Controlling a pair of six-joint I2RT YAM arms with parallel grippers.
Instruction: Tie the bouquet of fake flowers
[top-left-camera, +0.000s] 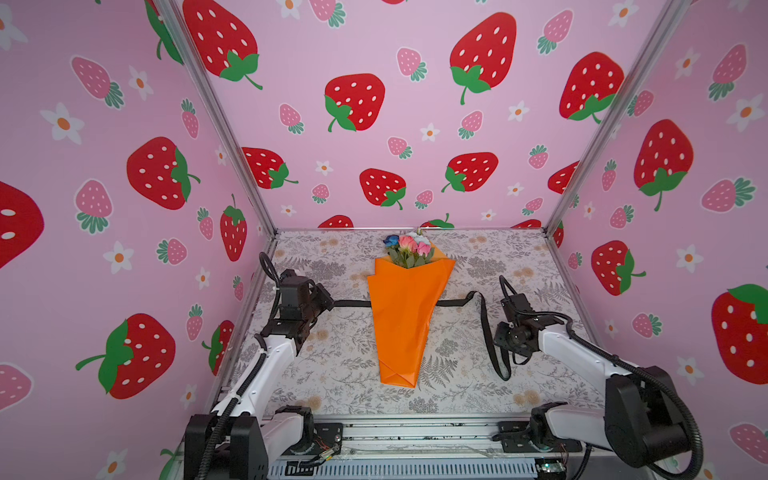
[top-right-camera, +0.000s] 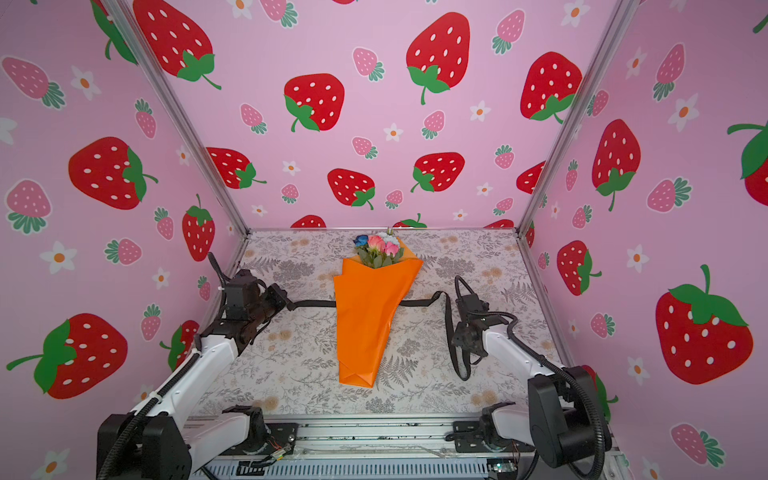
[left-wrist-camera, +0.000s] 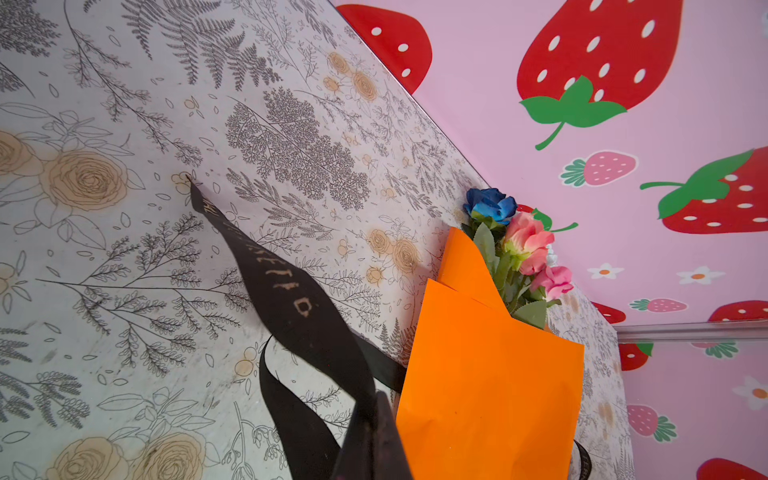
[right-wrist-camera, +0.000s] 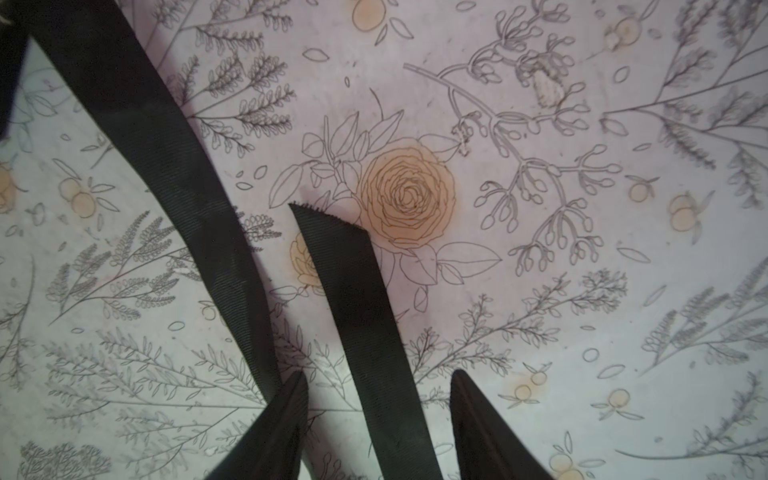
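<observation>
Revealing ribbon (right-wrist-camera: 365, 311) inside the parted right tool (right-wrist-camera: 379, 373); wrist view only.

The bouquet of fake flowers (top-right-camera: 370, 316) lies across a black ribbon (top-right-camera: 312, 303) reaching the left claw (top-right-camera: 285, 306).

left tool (top-left-camera: 327, 302): pinched shut, arm stretched inward; right tool (right-wrist-camera: 380, 376): jaws parted, wrist pitched down

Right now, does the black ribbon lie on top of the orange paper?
No, in a top view the black ribbon slips under the orange paper and comes out beyond it.
</observation>
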